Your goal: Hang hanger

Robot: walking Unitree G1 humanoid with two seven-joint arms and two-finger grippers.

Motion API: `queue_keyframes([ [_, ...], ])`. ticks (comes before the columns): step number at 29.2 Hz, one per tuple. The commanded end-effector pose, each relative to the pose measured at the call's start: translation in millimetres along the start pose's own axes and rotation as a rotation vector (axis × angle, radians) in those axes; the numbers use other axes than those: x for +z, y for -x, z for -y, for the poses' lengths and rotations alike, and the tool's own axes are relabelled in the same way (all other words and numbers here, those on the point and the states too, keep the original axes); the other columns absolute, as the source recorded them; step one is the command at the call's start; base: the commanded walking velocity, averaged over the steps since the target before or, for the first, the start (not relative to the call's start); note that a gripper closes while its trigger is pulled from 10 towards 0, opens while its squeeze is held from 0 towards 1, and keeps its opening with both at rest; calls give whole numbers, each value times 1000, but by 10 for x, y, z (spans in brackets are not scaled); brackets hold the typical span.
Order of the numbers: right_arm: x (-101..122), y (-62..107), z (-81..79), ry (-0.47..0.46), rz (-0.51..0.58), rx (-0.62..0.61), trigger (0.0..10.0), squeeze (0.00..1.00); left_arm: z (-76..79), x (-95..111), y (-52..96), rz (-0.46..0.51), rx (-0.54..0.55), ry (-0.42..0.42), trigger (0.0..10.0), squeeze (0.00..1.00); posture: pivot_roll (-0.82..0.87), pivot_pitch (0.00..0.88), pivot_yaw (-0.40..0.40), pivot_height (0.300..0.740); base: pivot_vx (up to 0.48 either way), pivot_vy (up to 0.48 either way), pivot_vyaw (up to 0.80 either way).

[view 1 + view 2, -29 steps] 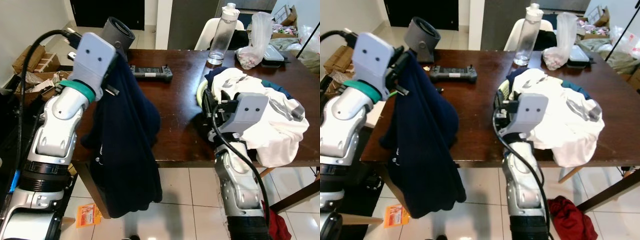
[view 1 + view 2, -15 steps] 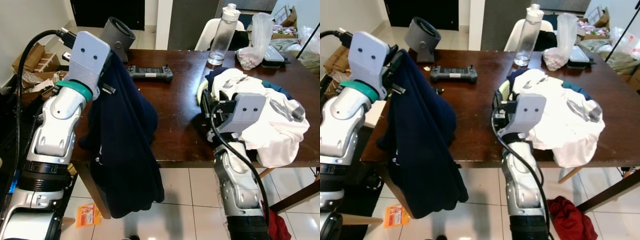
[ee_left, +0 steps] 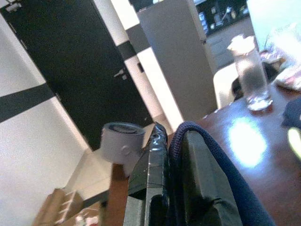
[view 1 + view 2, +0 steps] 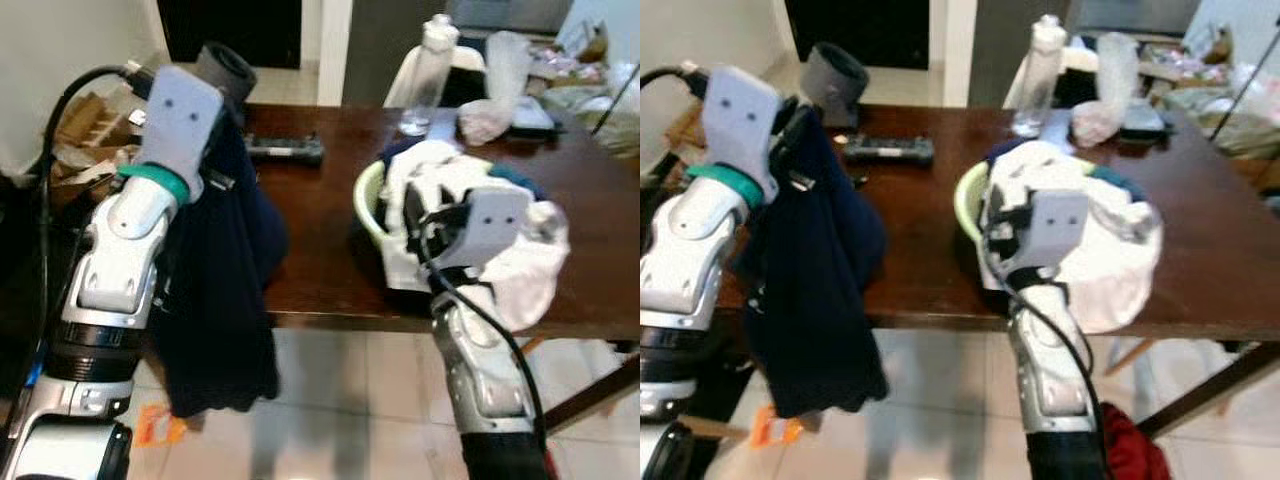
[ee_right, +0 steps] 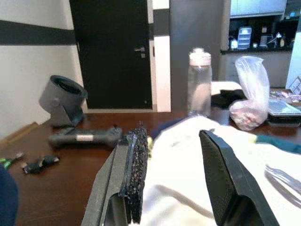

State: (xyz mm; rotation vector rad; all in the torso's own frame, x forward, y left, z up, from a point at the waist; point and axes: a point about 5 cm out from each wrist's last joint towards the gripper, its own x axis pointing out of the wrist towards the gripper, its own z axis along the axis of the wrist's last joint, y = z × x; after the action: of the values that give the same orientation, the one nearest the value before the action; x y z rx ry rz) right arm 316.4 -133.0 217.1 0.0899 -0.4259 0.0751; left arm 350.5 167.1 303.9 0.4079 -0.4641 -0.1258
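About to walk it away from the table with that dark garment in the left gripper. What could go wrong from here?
Judging from the views:
1. The navy garment hangs low off the left gripper, whose fingers pinch only its top edge; it could slip or drag on the floor.
2. The right gripper sits open over the white clothes heaped in the green basin; pulling back might snag them and tip the pile off the table.

Dark navy garment [image 4: 220, 290] hangs long and limp in front of the bench's [image 4: 320, 250] near left corner, its lower hem falling toward the floor. Its top fold is pinched in the raised left gripper [image 3: 171, 155], draped over one finger.
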Motion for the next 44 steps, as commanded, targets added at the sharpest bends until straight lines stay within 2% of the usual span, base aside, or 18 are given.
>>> queue_keyframes([
  [1, -47, 19, -23, -4, -21, 9, 10000, 0, -34, 16, 1, 3, 26, 24, 10000, 0, 66, 24, 65, 740, 0, 0, 0],
  [10, -51, 15, -21, -1, -22, 9, 10000, 0, -61, 31, -8, 8, 47, 67, 10000, 0, 65, 21, 63, 740, 0, 0, 0],
  [19, -57, 10, -22, -1, -22, 10, 10000, 0, -64, 31, -11, 6, 49, 65, 10000, 0, 66, 16, 64, 740, 0, 0, 0],
  [24, -57, 7, -24, 0, -20, 10, 10000, 0, -51, -15, -10, -37, 34, 52, 10000, 0, 66, 14, 63, 740, 0, 0, 0],
  [26, -55, 8, -25, 0, -20, 11, 10000, 0, -37, -40, 6, -55, 3, 30, 10000, 0, 66, 14, 63, 740, 0, 0, 0],
  [27, -49, 9, -26, 2, -19, 13, 10000, 0, -53, -83, 32, -66, -26, -29, 10000, 0, 68, 18, 63, 740, 0, 0, 0],
  [28, -49, 9, -26, 2, -19, 13, 10000, 0, -53, -83, 32, -66, -26, -29, 10000, 0, 68, 18, 63, 740, 0, 0, 0],
  [29, -45, 9, -27, 3, -18, 14, 10000, 0, -66, -111, 51, -74, -46, -71, 10000, 0, 69, 19, 62, 740, 0, 0, 0],
  [31, -20, 0, -28, 5, -11, 18, 10000, 0, -333, -164, -15, -78, 41, -208, 10000, 0, 60, 26, 56, 740, 0, 0, 0],
  [32, -20, 0, -28, 5, -11, 18, 10000, 0, -333, -164, -15, -78, 41, -208, 10000, 0, 60, 26, 56, 740, 0, 0, 0],
  [33, 18, -17, -31, 4, 0, 23, 10000, 0, -597, -96, -108, -42, 140, -276, 10000, 0, 57, 26, 55, 740, 0, 0, 0],
  [37, 38, -24, -35, 6, 6, 26, 10000, 0, -667, -3, -150, -4, 173, -264, 10000, 0, 51, 26, 57, 740, 0, 0, 0],
  [38, 57, -31, -35, 7, 13, 26, 10000, 0, -685, 89, -172, 33, 211, -213, 10000, 0, 54, 24, 54, 740, 0, 0, 0],
  [39, 57, -31, -35, 7, 13, 26, 10000, 0, -685, 89, -172, 33, 211, -213, 10000, 0, 54, 24, 54, 740, 0, 0, 0],
  [40, 80, -38, -35, 8, 22, 23, 10000, 0, -641, 165, -162, 67, 237, -153, 10000, 0, 51, 24, 52, 740, 0, 0, 0],
  [41, 80, -38, -35, 8, 22, 23, 10000, 0, -641, 165, -162, 67, 237, -153, 10000, 0, 51, 24, 52, 740, 0, 0, 0],
  [43, 284, -96, -62, 34, 101, 17, 10000, 0, -396, 370, -17, 167, 252, -92, 10000, 0, 57, 21, 54, 740, 0, 0, 0],
  [44, 284, -96, -62, 34, 101, 17, 10000, 0, -396, 370, -17, 167, 252, -92, 10000, 0, 57, 21, 54, 740, 0, 0, 0],
])
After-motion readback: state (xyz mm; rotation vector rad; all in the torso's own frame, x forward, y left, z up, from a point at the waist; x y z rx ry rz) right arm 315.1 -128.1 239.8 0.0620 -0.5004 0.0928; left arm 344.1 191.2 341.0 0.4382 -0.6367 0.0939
